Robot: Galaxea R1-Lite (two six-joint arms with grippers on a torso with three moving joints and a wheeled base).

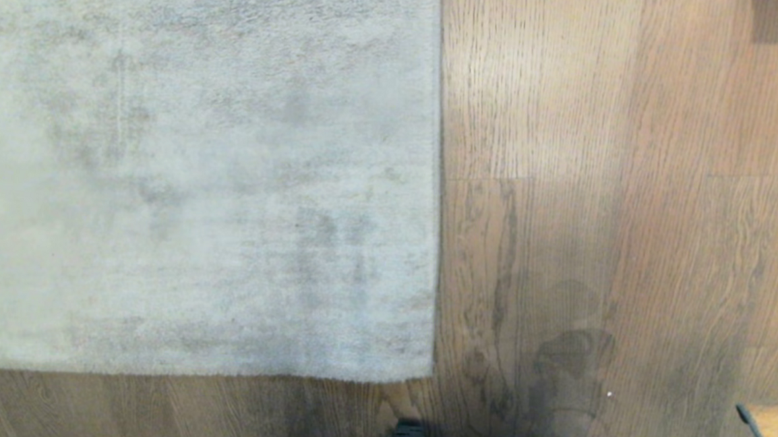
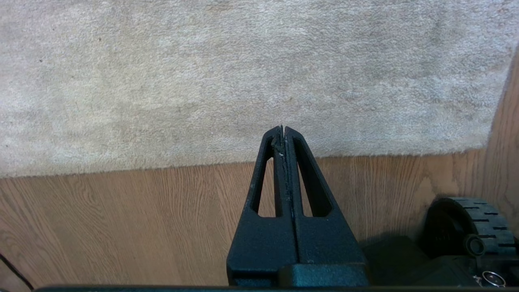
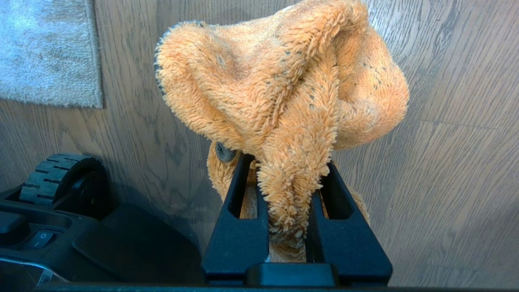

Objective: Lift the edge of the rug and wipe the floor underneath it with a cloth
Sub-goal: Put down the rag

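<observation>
Fuzzy orange cloth (image 3: 284, 101) bunched in right gripper (image 3: 288, 170), grey-stitched hem

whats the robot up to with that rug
The right gripper is shut on the orange cloth, held above the wood floor beside the rug. The left gripper is shut and empty, poised over the rug edge. The grey rug lies flat; nothing has been lifted or wiped yet.

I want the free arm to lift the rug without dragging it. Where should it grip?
Probably the near corner of the rug edge, approached from the bare floor side. Two borders meet there, lying flat, so the left gripper could open and pinch it.
</observation>
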